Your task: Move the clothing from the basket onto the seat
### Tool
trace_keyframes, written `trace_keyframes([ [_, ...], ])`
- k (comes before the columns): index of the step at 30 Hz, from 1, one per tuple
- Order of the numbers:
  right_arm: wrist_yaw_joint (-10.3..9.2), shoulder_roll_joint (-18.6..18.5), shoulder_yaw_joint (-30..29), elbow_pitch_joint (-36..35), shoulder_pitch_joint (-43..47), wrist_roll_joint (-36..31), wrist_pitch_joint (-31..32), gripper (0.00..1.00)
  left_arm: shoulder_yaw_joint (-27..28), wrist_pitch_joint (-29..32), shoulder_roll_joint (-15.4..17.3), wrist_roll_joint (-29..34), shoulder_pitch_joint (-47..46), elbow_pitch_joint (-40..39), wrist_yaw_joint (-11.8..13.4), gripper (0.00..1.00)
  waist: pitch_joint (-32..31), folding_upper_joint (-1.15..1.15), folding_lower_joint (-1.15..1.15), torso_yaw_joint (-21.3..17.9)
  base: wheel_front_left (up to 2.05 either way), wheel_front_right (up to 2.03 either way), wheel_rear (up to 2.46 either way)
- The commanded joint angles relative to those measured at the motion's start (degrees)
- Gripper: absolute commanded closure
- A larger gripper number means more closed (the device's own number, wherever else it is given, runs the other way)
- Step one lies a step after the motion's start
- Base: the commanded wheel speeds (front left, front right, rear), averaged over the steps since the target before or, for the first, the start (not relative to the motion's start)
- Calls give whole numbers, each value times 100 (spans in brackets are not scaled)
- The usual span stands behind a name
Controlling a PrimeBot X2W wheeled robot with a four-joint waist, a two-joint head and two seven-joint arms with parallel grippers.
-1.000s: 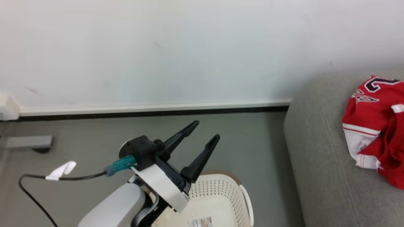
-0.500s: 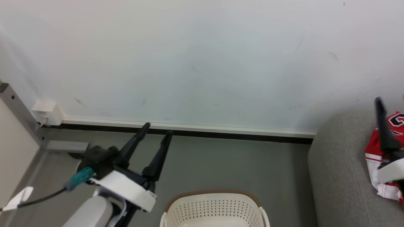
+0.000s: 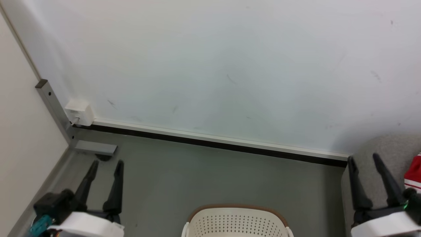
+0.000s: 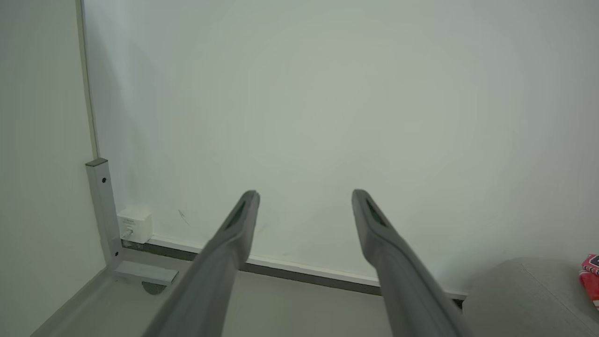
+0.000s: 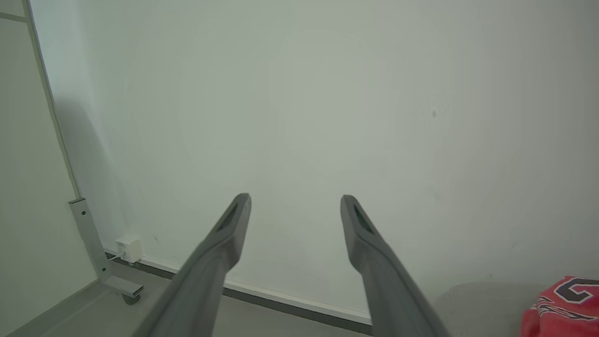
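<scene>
The cream basket (image 3: 236, 221) with its brown rim stands on the floor at the bottom centre of the head view; its inside is cut off by the frame edge. Red clothing (image 3: 415, 174) lies on the grey seat (image 3: 388, 146) at the far right, and the same red clothing (image 5: 561, 306) with dark lettering shows at the lower right of the right wrist view. My left gripper (image 3: 107, 163) stands open and empty at the lower left. Beside the seat's end, my right gripper (image 3: 363, 158) is open and empty too.
A white wall with a dark skirting strip (image 3: 210, 143) runs behind the grey floor. At the left corner stand a grey metal post (image 3: 54, 107) with a foot and a white socket box (image 3: 79, 112).
The head view has swung left and up, so the basket and seat shifted in the picture. Both arms have moved to the lower corners, grippers still open and empty.
</scene>
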Motion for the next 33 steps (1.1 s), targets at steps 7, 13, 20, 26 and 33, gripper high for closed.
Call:
trace_keyframes([
  [7, -13, 433, -129, 69, 472, -129, -99, 0, 925, 1, -398, 564, 678, -127, -264, 0, 32, 0, 1, 55, 0, 0, 0],
  [13, -13, 684, -250, -138, 846, -459, -91, 0, 1493, 1, -795, 1189, 1052, -2, -523, 0, 28, 0, 1, 22, 0, 0, 0],
  [20, -13, 818, -249, -225, 970, -610, -92, 0, 1707, 1, -1074, 1434, 1054, 107, -741, 0, 49, 0, 1, -51, 0, 0, 0],
  [26, -13, 814, -248, -235, 938, -670, -93, 0, 1824, 1, -1222, 1611, 991, 141, -846, 0, 37, 0, 1, -127, 0, 0, 0],
  [33, -13, 766, -272, -252, 948, -685, -93, 0, 1881, 1, -1306, 1733, 1024, 121, -896, 0, 28, 0, 1, -230, 0, 0, 0],
])
